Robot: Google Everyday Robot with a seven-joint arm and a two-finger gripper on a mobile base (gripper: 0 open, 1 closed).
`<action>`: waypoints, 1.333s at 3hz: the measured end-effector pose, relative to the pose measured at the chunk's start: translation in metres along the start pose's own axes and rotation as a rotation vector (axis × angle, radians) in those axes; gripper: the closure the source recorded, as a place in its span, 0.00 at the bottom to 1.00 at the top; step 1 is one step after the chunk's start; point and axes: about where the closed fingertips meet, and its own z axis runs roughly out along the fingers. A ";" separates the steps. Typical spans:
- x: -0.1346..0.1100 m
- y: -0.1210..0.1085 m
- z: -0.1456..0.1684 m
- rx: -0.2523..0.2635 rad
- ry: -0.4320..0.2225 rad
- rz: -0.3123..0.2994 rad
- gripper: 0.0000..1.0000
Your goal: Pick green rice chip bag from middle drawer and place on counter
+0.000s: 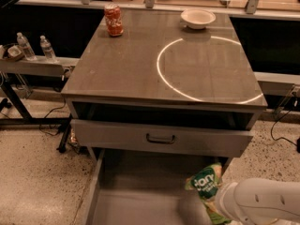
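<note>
The chip bag (205,184) stands tilted over the drawer (136,205) at the near right, against the gripper (218,203); whether that grips it cannot be told.

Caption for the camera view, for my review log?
Lower right, the gripper meets the green rice chip bag in the open middle drawer; the counter holds a soda can and bowl.

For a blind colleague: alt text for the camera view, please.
The gripper, low right, is at the green rice chip bag over the open middle drawer; the counter above bears a red can and white bowl.
</note>
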 end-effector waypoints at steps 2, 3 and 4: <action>0.021 -0.075 -0.007 0.227 0.142 -0.128 1.00; 0.027 -0.120 -0.024 0.317 0.180 -0.105 1.00; 0.028 -0.126 -0.026 0.317 0.189 -0.124 1.00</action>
